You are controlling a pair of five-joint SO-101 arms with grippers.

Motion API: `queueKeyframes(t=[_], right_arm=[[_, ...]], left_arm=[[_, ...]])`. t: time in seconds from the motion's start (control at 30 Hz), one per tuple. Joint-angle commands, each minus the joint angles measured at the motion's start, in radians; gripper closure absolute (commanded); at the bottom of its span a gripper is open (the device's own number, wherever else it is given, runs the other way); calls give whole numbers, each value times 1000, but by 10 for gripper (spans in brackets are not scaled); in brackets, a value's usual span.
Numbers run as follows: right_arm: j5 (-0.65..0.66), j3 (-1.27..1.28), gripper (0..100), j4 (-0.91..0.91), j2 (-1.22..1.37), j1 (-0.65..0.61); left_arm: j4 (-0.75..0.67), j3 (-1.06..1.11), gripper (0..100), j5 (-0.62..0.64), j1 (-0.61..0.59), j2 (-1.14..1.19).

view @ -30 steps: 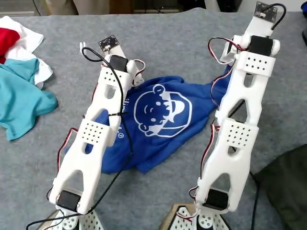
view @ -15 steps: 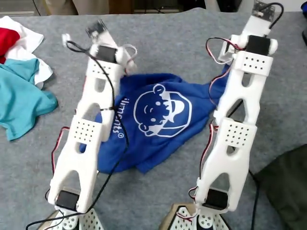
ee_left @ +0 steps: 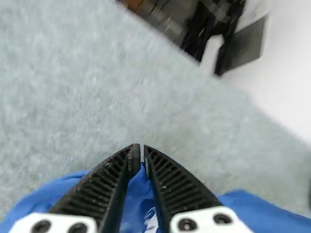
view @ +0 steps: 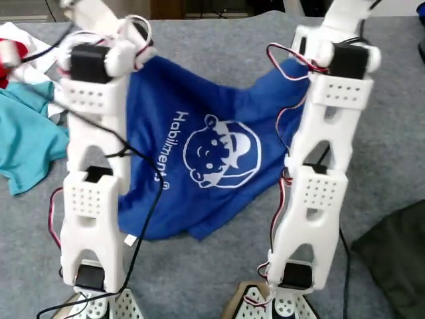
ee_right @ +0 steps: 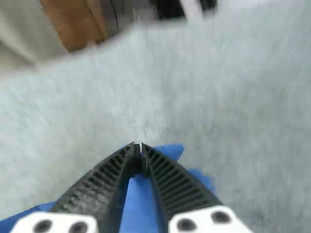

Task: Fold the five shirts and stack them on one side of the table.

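A blue shirt (view: 206, 153) with a white cartoon face hangs stretched between both raised arms, its lower hem resting on the grey table (view: 232, 40). My left gripper (ee_left: 137, 154) is shut on one upper corner of the blue shirt (ee_left: 141, 191), high at the back left in the high view. At the back right, my right gripper (ee_right: 136, 151) is shut on the other corner of the blue shirt (ee_right: 141, 204). A teal shirt (view: 26, 139) lies crumpled at the left edge beside a white and red shirt (view: 20, 46).
A dark green garment (view: 392, 259) lies at the table's front right corner. Both arm bases stand at the front edge. Bare grey felt stretches behind the arms, and furniture shows beyond the table's far edge.
Both arms have risen and pulled back, lifting the blue shirt's top edge off the table and spreading it out. The left arm swung farther left.
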Motion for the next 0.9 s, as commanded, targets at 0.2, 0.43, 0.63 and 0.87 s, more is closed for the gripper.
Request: queueKeyframes(t=[0.2, 0.43, 0.63, 0.87], right_arm=[[-9, -51, 993, -149, -377, -1], [-9, -50, 993, -284, -575, 79], [-9, -50, 993, -377, -713, 119], [-8, -44, 993, -523, -780, 113]], left_arm=[[8, -44, 982, -140, -43, -432], [6, -41, 982, -284, -114, -719], [6, -40, 982, -393, -221, -886], [9, -21, 982, -480, -310, -912]])
